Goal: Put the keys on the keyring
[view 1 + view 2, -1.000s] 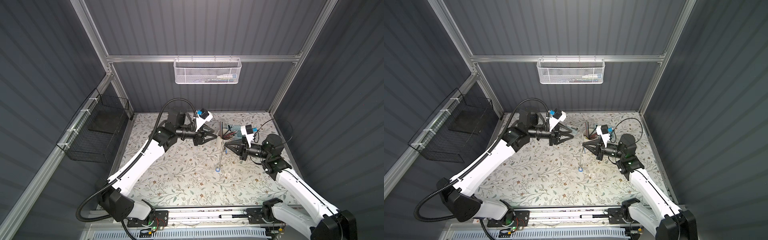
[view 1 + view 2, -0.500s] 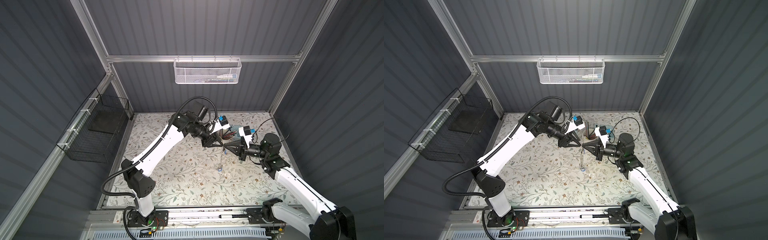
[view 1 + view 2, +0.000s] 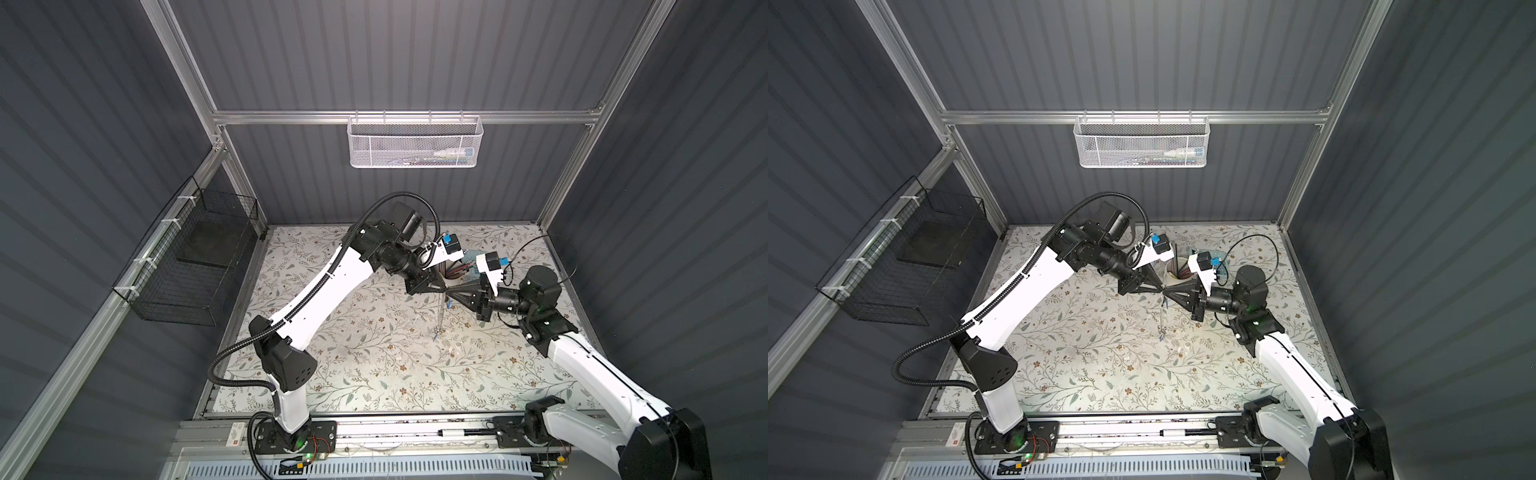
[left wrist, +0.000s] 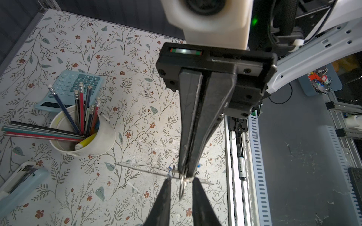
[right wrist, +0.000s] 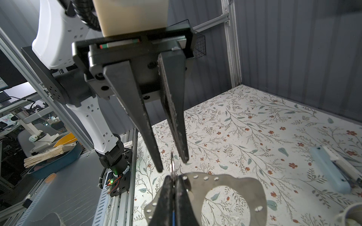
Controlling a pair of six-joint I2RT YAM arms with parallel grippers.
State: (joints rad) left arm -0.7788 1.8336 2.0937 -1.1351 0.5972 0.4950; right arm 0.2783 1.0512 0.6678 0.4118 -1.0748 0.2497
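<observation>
1. Keyring (image 5: 235,180) hangs in the air over the middle of the floral table (image 5: 254,137). The right gripper (image 4: 185,172) has its fingers pressed together on the rim. In both top views the keyring shows edge-on, as a thin line (image 3: 440,316).
2. From where I stand it looks like a thin, stiff metal plate: light, slick, and likely to swivel in a one-point pinch. The flat rim beside the studs seems the place to hold it.
3. Left gripper (image 5: 172,166) meets it tip to tip, fingers a little apart on either side of a small wire ring (image 4: 183,187) standing up at the pinch. Neither finger seems to touch it.
4. I'd judge that ring springy and easily dropped; best to grip it across its flat sides.
5. Of the keys I can only make out a blue sliver (image 5: 173,215) between the right fingers, likely a tag.
6. The only writing I can read is the digits on the teal calculator (image 4: 78,82) behind the pencil cup (image 4: 101,140): "00", "0", "3", "2", "1". No brand is legible.
</observation>
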